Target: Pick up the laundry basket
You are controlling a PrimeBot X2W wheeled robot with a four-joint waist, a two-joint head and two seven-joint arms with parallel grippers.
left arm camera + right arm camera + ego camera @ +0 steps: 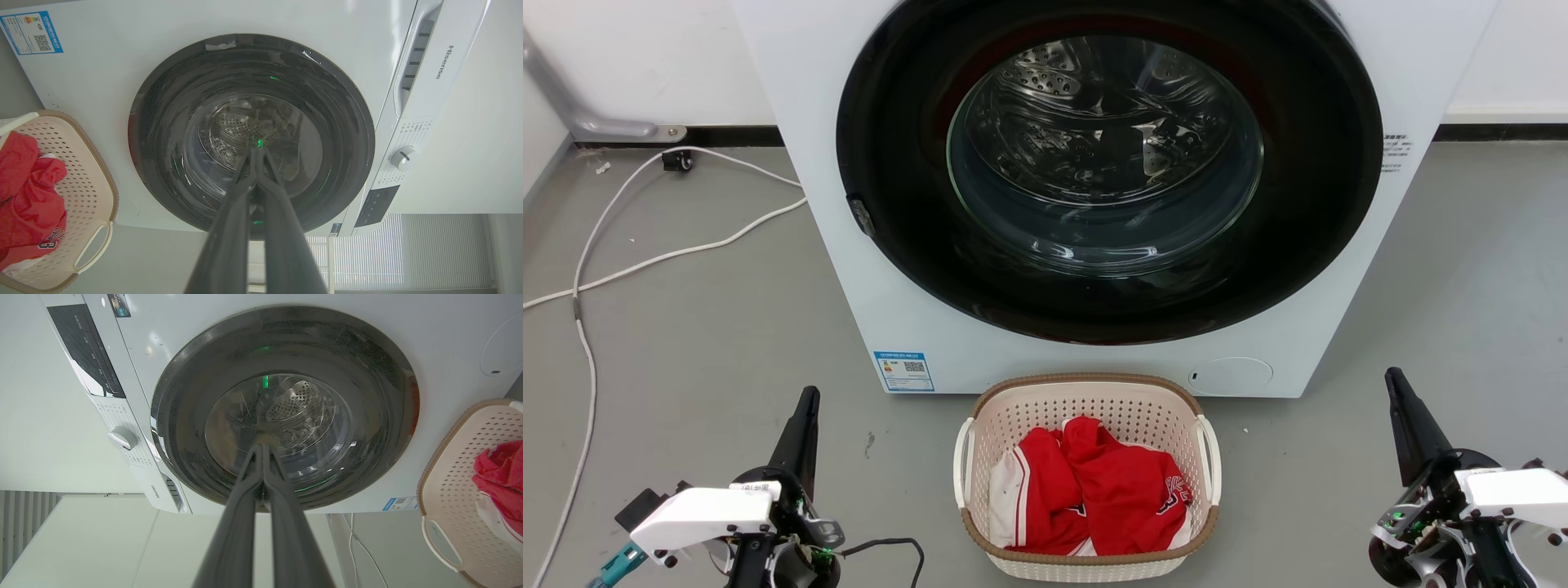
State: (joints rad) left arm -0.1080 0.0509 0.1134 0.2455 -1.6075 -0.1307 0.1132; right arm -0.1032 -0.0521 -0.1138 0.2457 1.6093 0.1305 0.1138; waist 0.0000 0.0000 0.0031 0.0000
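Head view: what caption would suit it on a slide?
Cream perforated plastic laundry basket of red clothes on grey floor before a white washing machine, left gripper and right gripper shut alongside.

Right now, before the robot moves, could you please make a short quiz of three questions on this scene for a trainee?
1. True or false: the laundry basket is empty.
2. What stands directly behind the basket? A) a washing machine B) a chair C) a table
3. Fill in: the fingers of the left gripper and the right gripper are ____.

Key: 1. False, it holds red clothes. 2. A. 3. shut.
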